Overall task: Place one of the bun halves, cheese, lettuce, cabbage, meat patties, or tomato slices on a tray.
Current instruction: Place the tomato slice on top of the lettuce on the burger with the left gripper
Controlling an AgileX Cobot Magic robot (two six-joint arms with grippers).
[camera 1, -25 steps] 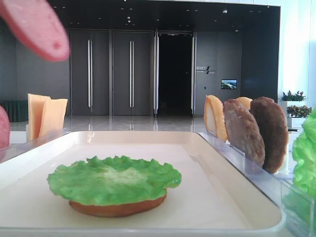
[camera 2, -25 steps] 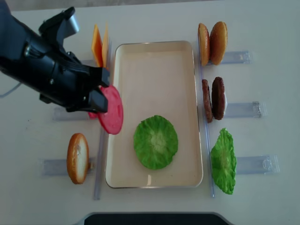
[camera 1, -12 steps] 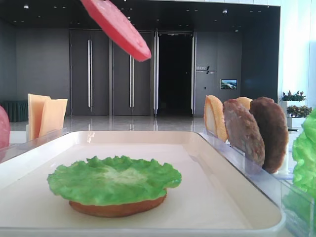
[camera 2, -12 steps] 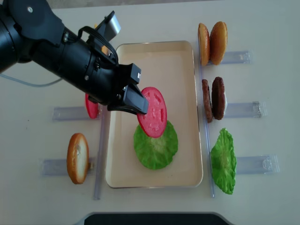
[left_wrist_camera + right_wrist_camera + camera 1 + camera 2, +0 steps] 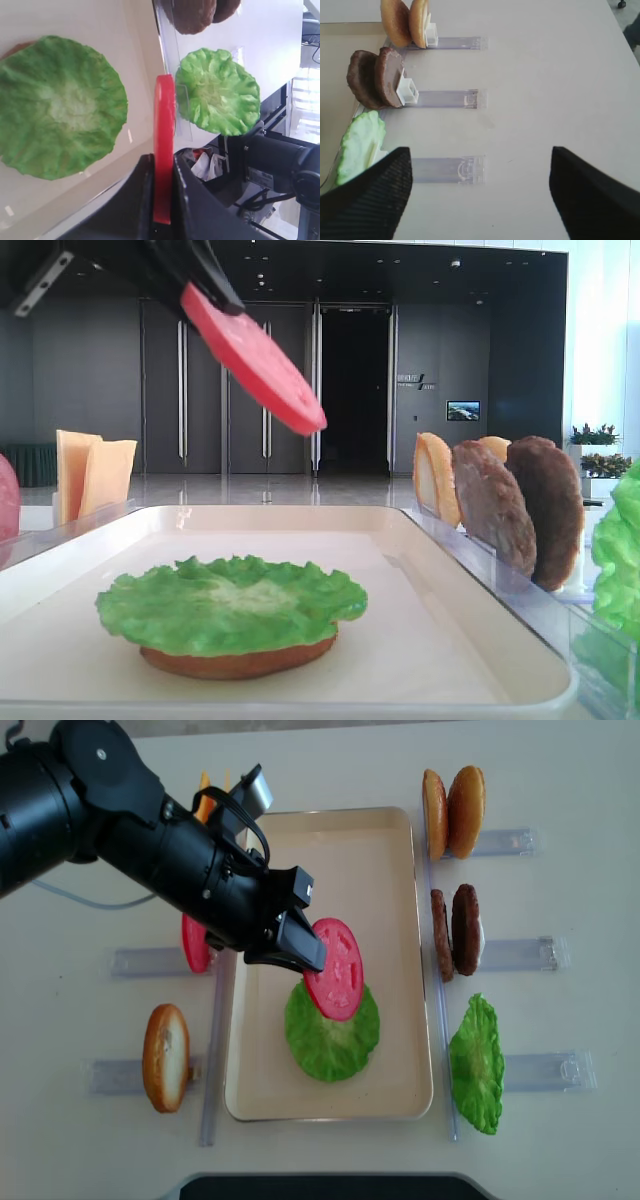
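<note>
Red and smooth, one tomato slice (image 5: 335,969) is clamped at its edge between the fingers (image 5: 300,942) of the left gripper (image 5: 290,938), which are closed narrow on it. The slice hangs tilted in the air above the tray (image 5: 395,880), over the upper edge of the lettuce (image 5: 332,1032) that lies there, and it does not touch the leaf. In the low exterior view the slice (image 5: 254,358) slopes down to the right, high over the leaf (image 5: 232,602), and under this leaf a bun half (image 5: 238,660) shows as an orange-tan edge resting on the tray floor. In the left wrist view the slice (image 5: 163,150) is seen edge-on between the two black fingers (image 5: 142,200).

A second tomato slice (image 5: 195,942) stands upright in a clear holder (image 5: 150,962) left of the tray. The cheese (image 5: 207,800) stands behind the arm near the far left corner of the tray, mostly hidden. A bun half (image 5: 165,1057) stands in the near left holder.

On the right side of the tray, on the bench (image 5: 560,780), two bun halves (image 5: 454,812) stand far, two meat patties (image 5: 456,932) in the middle, and one more lettuce leaf (image 5: 477,1065) near.

The right gripper (image 5: 480,200) hovers above the bench beside these holders; its fingers (image 5: 370,200) are spread wide with nothing between them.
</note>
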